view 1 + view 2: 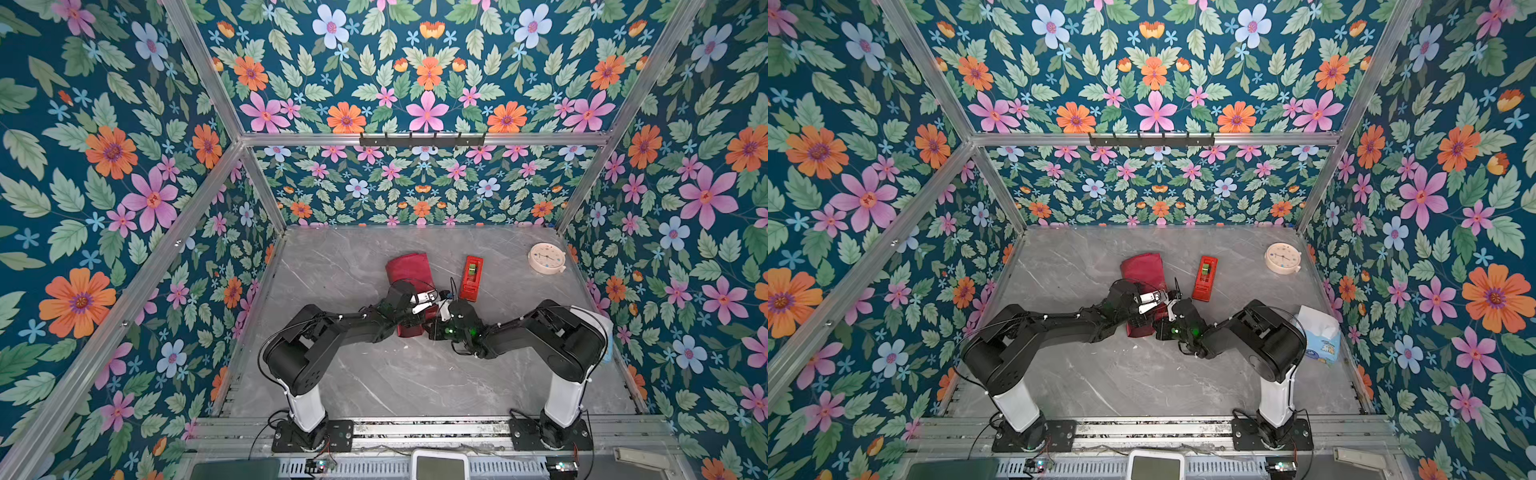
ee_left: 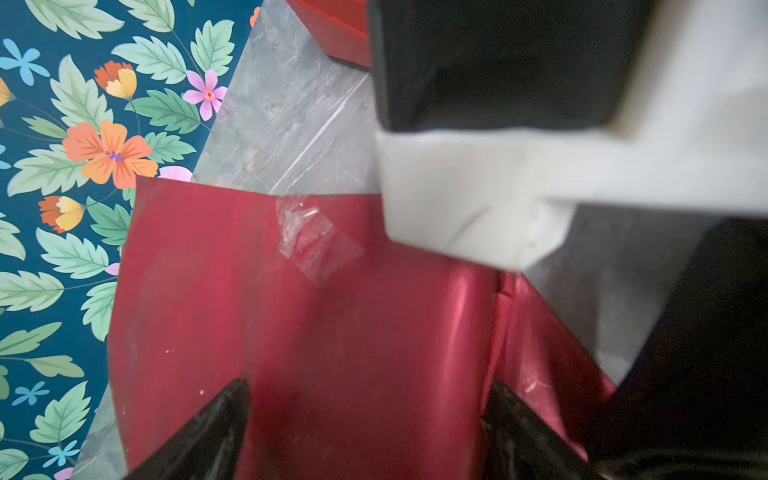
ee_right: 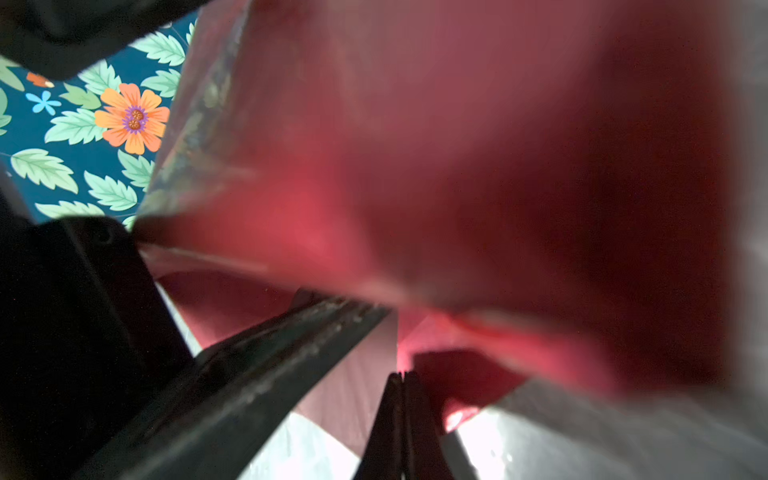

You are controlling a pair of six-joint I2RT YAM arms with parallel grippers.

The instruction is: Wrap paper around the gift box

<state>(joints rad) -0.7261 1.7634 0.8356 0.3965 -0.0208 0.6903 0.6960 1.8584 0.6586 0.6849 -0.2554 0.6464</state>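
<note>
Mid-table, just left of a red tape dispenser (image 1: 471, 277), the paper (image 1: 409, 270) lies folded over the hidden gift box, one seam fixed with clear tape (image 2: 318, 241); the left gripper (image 2: 368, 386) gapes wide across it and the right gripper (image 3: 402, 376) is closed at a side fold, the ends seemingly not yet folded.

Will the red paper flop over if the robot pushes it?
Probably floppy: the paper bows and creases instead of lying flat. Its shiny streaks suggest it is slippery. It looks thin, so it is likely light and easy to tear.
</note>
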